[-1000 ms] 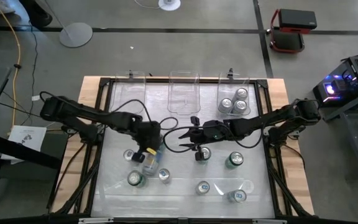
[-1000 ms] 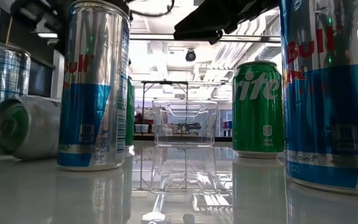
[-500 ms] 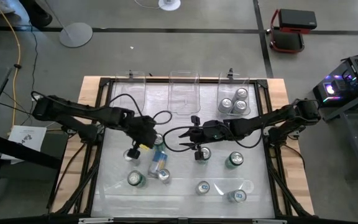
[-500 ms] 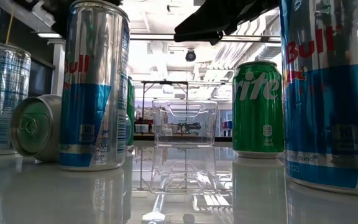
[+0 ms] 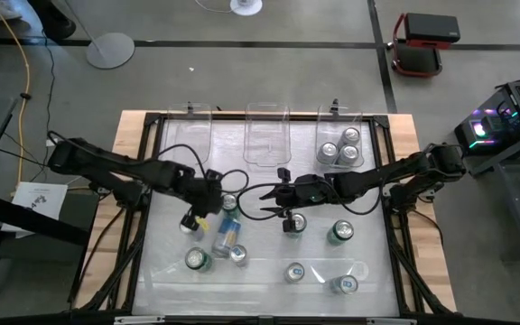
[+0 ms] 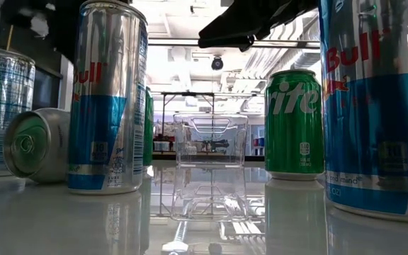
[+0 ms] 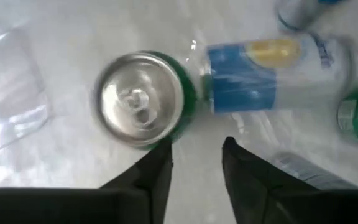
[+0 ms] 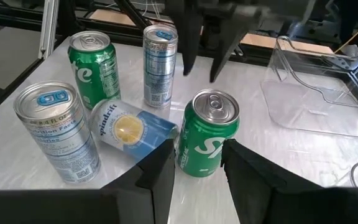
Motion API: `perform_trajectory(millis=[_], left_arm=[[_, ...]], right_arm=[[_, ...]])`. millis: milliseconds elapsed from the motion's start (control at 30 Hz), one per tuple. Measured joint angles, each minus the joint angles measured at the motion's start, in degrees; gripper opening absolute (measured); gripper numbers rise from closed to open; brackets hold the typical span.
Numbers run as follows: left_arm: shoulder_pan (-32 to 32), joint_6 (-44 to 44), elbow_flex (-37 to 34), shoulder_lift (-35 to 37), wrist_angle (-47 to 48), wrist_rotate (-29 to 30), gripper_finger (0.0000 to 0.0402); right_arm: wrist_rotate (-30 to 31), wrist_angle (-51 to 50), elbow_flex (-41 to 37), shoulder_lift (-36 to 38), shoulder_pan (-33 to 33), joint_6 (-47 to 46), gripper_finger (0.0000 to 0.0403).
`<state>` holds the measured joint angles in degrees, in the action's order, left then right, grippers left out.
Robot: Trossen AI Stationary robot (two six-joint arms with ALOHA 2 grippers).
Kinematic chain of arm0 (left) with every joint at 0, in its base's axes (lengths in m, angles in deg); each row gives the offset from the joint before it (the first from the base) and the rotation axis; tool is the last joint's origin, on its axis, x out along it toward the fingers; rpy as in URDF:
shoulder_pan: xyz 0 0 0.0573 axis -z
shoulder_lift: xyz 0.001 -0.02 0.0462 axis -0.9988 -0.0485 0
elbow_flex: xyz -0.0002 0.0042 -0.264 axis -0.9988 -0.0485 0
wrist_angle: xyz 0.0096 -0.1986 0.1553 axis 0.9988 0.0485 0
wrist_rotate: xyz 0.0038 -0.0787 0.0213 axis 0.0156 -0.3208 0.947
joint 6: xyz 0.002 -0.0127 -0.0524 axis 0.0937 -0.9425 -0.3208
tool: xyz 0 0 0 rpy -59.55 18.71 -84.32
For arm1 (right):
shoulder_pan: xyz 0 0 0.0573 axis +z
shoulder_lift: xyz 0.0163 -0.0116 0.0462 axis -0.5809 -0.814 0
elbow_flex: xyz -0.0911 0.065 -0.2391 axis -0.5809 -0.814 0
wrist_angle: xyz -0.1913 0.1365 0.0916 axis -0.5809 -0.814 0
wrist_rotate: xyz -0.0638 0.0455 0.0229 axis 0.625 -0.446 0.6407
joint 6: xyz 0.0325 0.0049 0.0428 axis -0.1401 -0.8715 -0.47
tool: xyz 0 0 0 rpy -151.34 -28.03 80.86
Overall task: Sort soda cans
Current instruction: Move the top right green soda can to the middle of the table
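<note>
Directly below left end effector (image 7: 194, 163), 1 upright green can (image 7: 143, 99), blue can (image 7: 272, 74) toppled beside it

1. Soda cans (image 5: 339, 232): twelve in all.
2. Three of them stand in the far right bin (image 5: 323, 126).
3. Eight stand upright on the table (image 5: 269, 262).
4. One toppled can (image 5: 227, 236) lies on its side, left of centre.
5. Clear plastic bins (image 5: 266, 135): three, along the far edge.
6. Robot arms (image 5: 116, 167): two.
</note>
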<state>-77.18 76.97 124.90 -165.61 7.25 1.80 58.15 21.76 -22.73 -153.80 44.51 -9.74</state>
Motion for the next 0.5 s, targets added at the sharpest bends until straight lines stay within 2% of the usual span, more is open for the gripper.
perform_trajectory(millis=[100,233,500], left_arm=[[-0.68,-3.16,2.57,0.05,2.96,-0.34,0.0169],[-2.58,-4.0,2.91,0.05,1.98,-2.49,0.0224],[-7.68,-6.93,1.4,-2.39,-5.34,-2.65,0.0336]], right_arm=[[0.02,0.0,0.0,0.0,0.0,0.18,0.0129],[0.02,0.0,0.0,0.0,-0.13,0.4,0.0129],[0.04,-0.02,0.0,0.0,-0.9,-0.11,0.0129]])
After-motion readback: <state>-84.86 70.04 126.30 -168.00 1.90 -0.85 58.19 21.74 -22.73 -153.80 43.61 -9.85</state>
